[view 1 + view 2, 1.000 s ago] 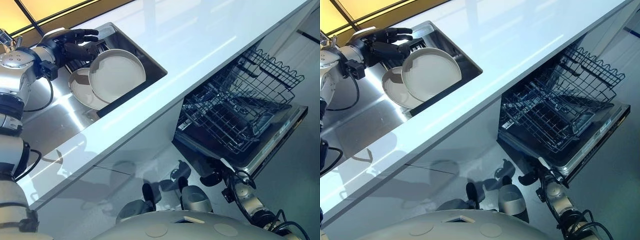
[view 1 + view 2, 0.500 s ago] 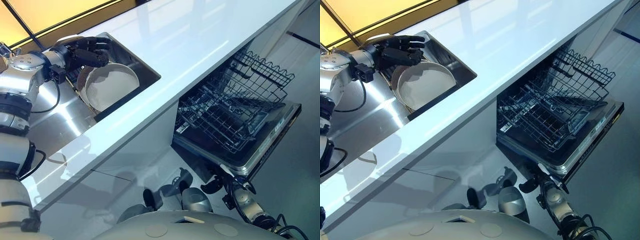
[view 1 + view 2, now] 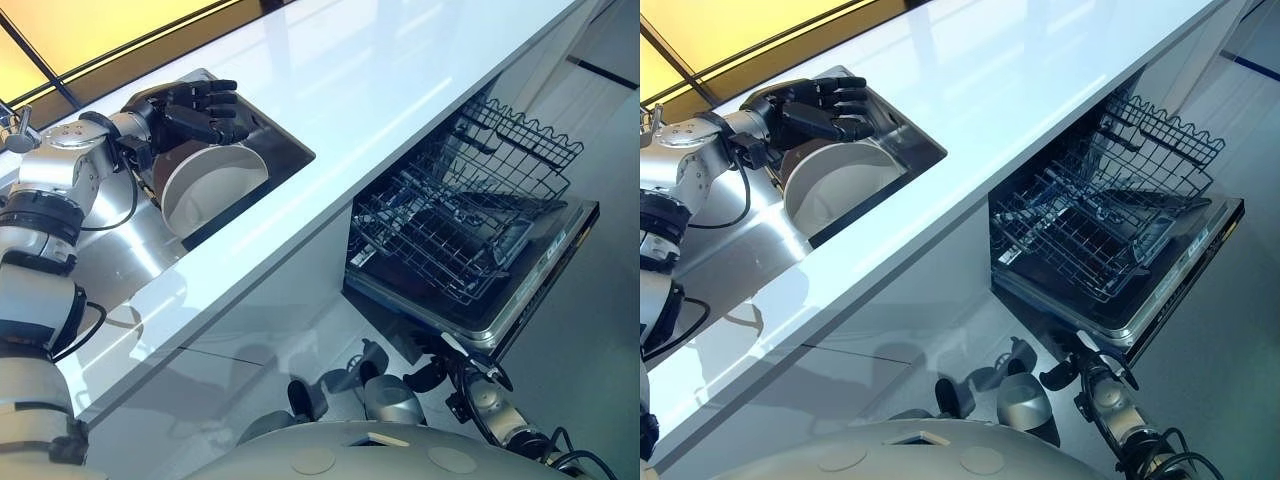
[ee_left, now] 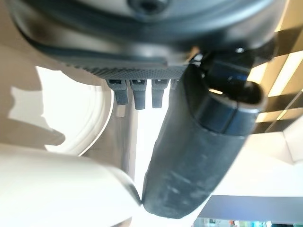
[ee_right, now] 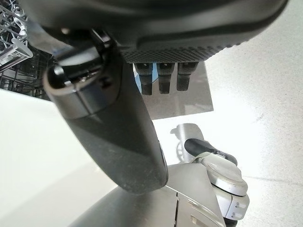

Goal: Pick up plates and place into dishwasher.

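Two off-white plates lean together in the steel sink [image 3: 286, 148]; the front plate [image 3: 213, 183] hides most of the one behind it. My left hand [image 3: 196, 110] hovers over the plates' upper rim, open, with its fingers spread and relaxed. In the left wrist view the thumb [image 4: 194, 156] lies close against a plate's white rim [image 4: 61, 189]. The dishwasher [image 3: 540, 300] stands open under the counter, its wire rack [image 3: 465, 215] pulled out and bare. My right hand [image 3: 1060, 376] hangs low in front of the dishwasher door, open and holding nothing.
A long white countertop [image 3: 400, 90] runs between the sink and the dishwasher. A steel draining surface [image 3: 110, 250] lies beside the sink. Pale floor [image 5: 265, 118] spreads out below the dishwasher door.
The camera has shifted. My left hand has moved from the plates' far side to above their upper rim, and the front plate now covers more of the rear one.
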You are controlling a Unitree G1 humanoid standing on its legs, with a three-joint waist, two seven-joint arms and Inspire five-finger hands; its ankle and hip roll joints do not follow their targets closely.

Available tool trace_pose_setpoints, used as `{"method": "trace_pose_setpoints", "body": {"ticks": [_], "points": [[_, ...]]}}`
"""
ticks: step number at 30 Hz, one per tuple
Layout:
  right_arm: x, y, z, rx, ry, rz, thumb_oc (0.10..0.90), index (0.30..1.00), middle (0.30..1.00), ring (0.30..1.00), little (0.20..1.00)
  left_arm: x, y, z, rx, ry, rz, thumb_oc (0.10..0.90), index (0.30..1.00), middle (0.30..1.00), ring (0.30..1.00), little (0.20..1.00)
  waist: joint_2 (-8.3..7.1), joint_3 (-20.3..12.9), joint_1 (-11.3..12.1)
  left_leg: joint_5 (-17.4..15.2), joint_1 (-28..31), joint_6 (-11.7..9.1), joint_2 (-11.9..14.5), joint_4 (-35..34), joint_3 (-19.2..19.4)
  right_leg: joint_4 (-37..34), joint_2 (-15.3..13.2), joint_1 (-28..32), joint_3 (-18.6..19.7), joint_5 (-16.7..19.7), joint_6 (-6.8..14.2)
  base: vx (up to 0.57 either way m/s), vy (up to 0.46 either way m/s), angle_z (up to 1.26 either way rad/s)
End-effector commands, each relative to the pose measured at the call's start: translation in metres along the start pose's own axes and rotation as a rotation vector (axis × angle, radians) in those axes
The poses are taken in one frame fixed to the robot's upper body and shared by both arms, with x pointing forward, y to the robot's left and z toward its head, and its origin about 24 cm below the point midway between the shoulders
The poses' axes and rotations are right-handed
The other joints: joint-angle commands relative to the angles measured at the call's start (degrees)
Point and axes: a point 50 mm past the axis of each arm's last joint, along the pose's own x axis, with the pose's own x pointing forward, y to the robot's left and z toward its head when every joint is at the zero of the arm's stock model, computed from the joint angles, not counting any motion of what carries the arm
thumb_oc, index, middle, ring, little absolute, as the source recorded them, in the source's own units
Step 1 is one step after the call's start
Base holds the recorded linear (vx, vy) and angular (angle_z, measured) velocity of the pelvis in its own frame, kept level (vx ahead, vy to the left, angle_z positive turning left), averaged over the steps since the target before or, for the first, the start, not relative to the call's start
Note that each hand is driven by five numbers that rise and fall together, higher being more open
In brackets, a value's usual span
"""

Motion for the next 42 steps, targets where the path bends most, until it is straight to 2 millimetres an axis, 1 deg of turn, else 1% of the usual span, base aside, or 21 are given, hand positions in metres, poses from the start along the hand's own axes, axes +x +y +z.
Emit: {"method": "trace_pose_setpoints", "body": {"ticks": [1,3,10,16,19,22,26,30,37,42], "points": [[0.001,-0.019,0.016,-0.05,-0.095,-0.053,0.8,0.9,0.9,0.9,0.9,-0.01,0.005,0.039,-0.004,-0.192,-0.016,0.8,0.9,0.9,0.9,0.9,2.35,-1.24,0.81,-7.74,1.45,1.51,-1.86,0.81,0.81,1.39,3.02,-4.25,0.78,1.95,2.68,0.0,0.0,0.0],[0.001,-0.019,0.016,-0.05,-0.094,-0.057,0.8,0.9,0.9,0.9,0.9,-0.011,0.005,0.032,0.025,-0.163,-0.018,0.8,0.9,0.9,0.9,0.9,2.45,-1.26,1.05,-7.71,1.37,1.5,-1.91,0.87,0.67,1.29,3.0,-4.0,0.72,1.8,2.67,0.0,0.0,0.0],[0.0,-0.023,0.016,-0.044,-0.099,-0.072,0.8,0.9,0.9,0.9,0.9,-0.018,0.01,0.025,0.112,-0.107,-0.015,0.8,0.9,0.9,0.9,0.9,2.66,-1.11,1.75,-7.49,1.13,1.44,-1.92,1.13,0.25,1.15,2.89,-3.48,0.19,1.67,2.65,0.0,0.0,0.0],[-0.001,-0.025,0.015,-0.045,-0.095,-0.075,0.8,0.9,0.9,0.9,0.9,-0.022,0.004,0.018,0.116,-0.068,-0.076,0.8,0.9,0.9,0.9,0.9,2.77,-0.98,2.64,-7.25,1.03,1.29,-1.89,1.11,-0.36,0.68,2.81,-2.76,-0.56,1.55,2.51,0.0,0.0,0.0],[-0.001,-0.025,0.013,-0.048,-0.089,-0.073,0.8,0.9,0.9,0.9,0.9,-0.026,0.005,0.019,0.106,-0.091,-0.053,0.8,0.9,0.9,0.9,0.9,2.83,-0.99,3.04,-7.21,1.06,1.17,-1.86,1.16,-0.61,0.44,2.75,-2.42,-0.91,1.5,2.39,0.0,-0.004,0.03],[-0.001,-0.025,0.012,-0.059,-0.086,-0.071,0.8,0.9,0.9,0.9,0.9,-0.031,0.012,0.022,0.117,-0.115,-0.004,0.8,0.9,0.9,0.9,0.9,2.91,-1.02,3.38,-7.09,1.1,1.09,-1.84,1.09,-0.89,0.14,2.67,-2.02,-1.51,1.4,2.26,-0.01,-0.007,0.05],[-0.001,-0.026,0.013,-0.056,-0.086,-0.074,0.8,0.9,0.9,0.9,0.9,-0.036,0.016,0.027,0.134,-0.135,0.011,0.8,0.9,0.9,0.9,0.9,2.85,-1.09,3.76,-6.95,1.01,0.96,-1.79,1.0,-1.2,-0.09,2.69,-1.85,-1.77,1.36,2.17,-0.01,-0.011,0.03],[0.0,-0.025,0.012,-0.056,-0.084,-0.074,0.8,0.9,0.9,0.9,0.9,-0.043,0.019,0.039,0.175,-0.205,0.053,0.8,0.9,0.9,0.9,0.9,2.76,-1.19,4.37,-6.84,0.94,0.78,-1.63,0.96,-1.46,-0.34,2.62,-1.51,-2.26,1.2,2.06,-0.02,-0.028,0.09],[0.0,-0.019,0.009,-0.032,-0.073,-0.06,0.8,0.9,0.9,0.9,0.9,-0.053,0.012,0.062,0.2,-0.355,0.124,0.8,0.9,0.9,0.9,0.9,2.24,-1.48,5.35,-6.76,0.97,0.58,-1.4,0.81,-1.98,-0.99,2.7,-0.82,-3.03,1.02,1.72,-0.01,-0.024,0.04],[0.0,-0.014,0.004,-0.038,-0.05,-0.039,0.8,0.9,0.9,0.9,0.9,-0.06,0.003,0.071,0.268,-0.408,0.122,0.8,0.9,0.9,0.9,0.9,2.08,-1.75,6.02,-6.63,0.98,0.4,-1.09,0.71,-2.07,-1.35,2.73,-0.43,-3.57,0.94,1.44,-0.01,-0.017,0.09]]}}
